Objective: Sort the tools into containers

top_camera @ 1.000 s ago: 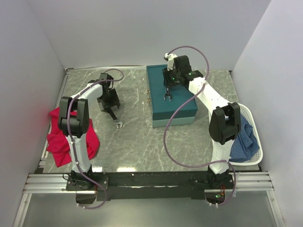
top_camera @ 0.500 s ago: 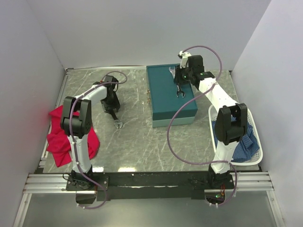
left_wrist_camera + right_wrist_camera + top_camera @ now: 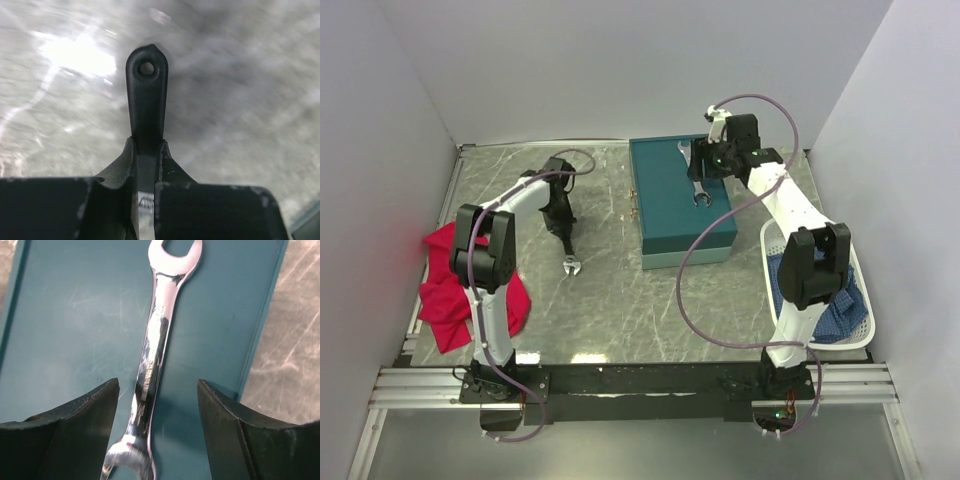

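A silver wrench (image 3: 156,340) lies flat on the closed lid of the teal box (image 3: 670,220). My right gripper (image 3: 157,387) hovers just above the wrench, open, with a finger on each side of the shaft and neither touching it. From above, the wrench (image 3: 700,195) pokes out below that gripper (image 3: 708,166). On the marble table, my left gripper (image 3: 561,222) is shut on a black-handled tool (image 3: 146,95). Its handle end, which has a hole, sticks out past the fingertips (image 3: 572,266). The tool's silver head is seen from above. The white basket (image 3: 862,318) stands at the right.
A blue cloth (image 3: 838,300) fills the basket beside the right arm's base. A crumpled red cloth (image 3: 445,290) lies at the left edge of the table, by the left arm. White walls close in the table on three sides.
My right gripper carried the wrench right along the box lid, then opened and let it go there. My left gripper has shut on the black handle.
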You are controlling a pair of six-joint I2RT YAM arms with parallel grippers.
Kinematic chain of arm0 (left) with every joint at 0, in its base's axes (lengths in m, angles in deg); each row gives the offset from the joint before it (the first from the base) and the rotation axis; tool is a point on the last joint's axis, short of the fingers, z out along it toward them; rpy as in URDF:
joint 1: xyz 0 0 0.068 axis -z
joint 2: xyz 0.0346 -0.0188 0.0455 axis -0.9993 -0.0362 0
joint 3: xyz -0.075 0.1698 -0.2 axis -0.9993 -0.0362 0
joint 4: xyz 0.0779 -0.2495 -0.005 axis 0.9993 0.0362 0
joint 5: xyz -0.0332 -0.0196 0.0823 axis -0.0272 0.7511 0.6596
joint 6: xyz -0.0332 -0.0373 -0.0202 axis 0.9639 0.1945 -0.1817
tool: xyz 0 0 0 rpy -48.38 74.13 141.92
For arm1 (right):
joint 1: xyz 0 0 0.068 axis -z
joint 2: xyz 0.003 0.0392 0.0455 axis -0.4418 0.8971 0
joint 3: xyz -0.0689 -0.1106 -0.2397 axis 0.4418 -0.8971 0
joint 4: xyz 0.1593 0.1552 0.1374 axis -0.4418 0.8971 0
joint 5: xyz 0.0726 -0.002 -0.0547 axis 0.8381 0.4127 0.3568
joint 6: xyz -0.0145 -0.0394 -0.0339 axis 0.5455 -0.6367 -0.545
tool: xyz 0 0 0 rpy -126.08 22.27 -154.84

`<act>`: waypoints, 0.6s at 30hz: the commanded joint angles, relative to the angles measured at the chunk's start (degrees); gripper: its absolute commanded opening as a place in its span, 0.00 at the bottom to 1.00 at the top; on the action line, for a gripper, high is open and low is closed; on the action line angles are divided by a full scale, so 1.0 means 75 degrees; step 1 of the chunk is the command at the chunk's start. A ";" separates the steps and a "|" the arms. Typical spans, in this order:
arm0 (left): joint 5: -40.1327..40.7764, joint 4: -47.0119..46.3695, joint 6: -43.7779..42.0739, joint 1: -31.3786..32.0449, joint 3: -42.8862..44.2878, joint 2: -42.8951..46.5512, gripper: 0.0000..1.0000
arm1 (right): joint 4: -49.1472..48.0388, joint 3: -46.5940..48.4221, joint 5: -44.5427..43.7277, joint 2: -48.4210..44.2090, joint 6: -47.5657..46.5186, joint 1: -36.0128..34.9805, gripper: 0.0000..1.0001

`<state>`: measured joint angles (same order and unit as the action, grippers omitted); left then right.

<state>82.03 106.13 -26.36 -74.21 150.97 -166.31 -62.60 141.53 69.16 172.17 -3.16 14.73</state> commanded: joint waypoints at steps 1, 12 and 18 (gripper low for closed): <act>-0.1118 0.0415 -0.0601 0.0140 0.1300 0.0773 0.01 | 0.0292 0.0395 0.0211 -0.1110 0.0185 0.0055 0.72; -0.4000 -0.0380 -0.0041 0.0093 0.2813 0.1278 0.01 | 0.0117 -0.0648 -0.0714 -0.1581 -0.0213 0.0078 0.73; -0.5044 -0.1271 0.0370 0.0292 0.3809 0.0752 0.01 | 0.0081 -0.0801 -0.0866 -0.1675 -0.0330 0.0067 0.74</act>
<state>53.86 104.12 -27.45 -73.01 174.33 -159.30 -60.15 136.06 64.51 161.70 -4.43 14.86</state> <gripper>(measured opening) 0.103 0.734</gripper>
